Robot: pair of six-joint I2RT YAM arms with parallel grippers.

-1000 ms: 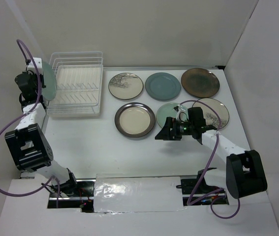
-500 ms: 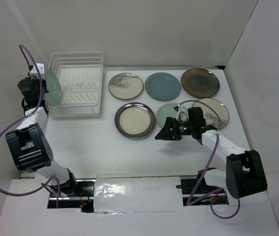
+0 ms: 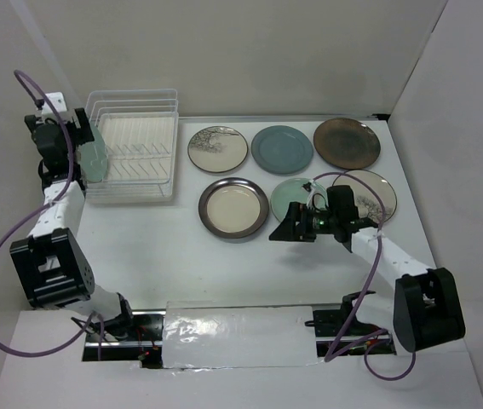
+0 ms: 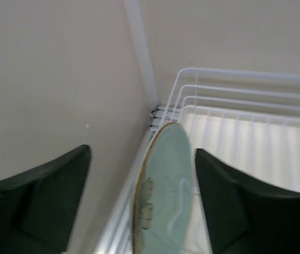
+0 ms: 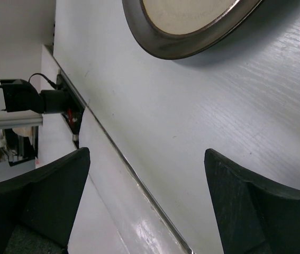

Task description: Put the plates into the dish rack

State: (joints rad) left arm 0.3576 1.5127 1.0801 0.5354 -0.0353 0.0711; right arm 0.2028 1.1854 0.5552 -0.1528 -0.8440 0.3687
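Observation:
A pale green plate (image 3: pixel 95 158) (image 4: pixel 163 190) stands on edge at the left side of the white wire dish rack (image 3: pixel 139 128) (image 4: pixel 234 95). My left gripper (image 3: pixel 72 136) (image 4: pixel 142 203) is open around it, with a wide gap on the left side of the plate. Whether the plate sits in a slot I cannot tell. On the table lie two branch-pattern cream plates (image 3: pixel 217 148) (image 3: pixel 369 192), a blue-grey one (image 3: pixel 282 149), a dark brown one (image 3: pixel 347 142), a dark-rimmed cream one (image 3: pixel 233 207) (image 5: pixel 192 21) and another pale green one (image 3: pixel 292 194). My right gripper (image 3: pixel 288 232) (image 5: pixel 147 206) hangs open and empty over the table, in front of that plate.
White walls close in the table on the left, back and right; the rack stands close to the left wall. The right arm (image 3: pixel 377 247) and its cable cross over the right branch-pattern plate. The table's front edge (image 5: pixel 139 180) runs in front of the right gripper.
My left gripper has opened and let go of the pale green plate, which has come down from a tilt to stand at the rack's left side. The right arm has barely moved.

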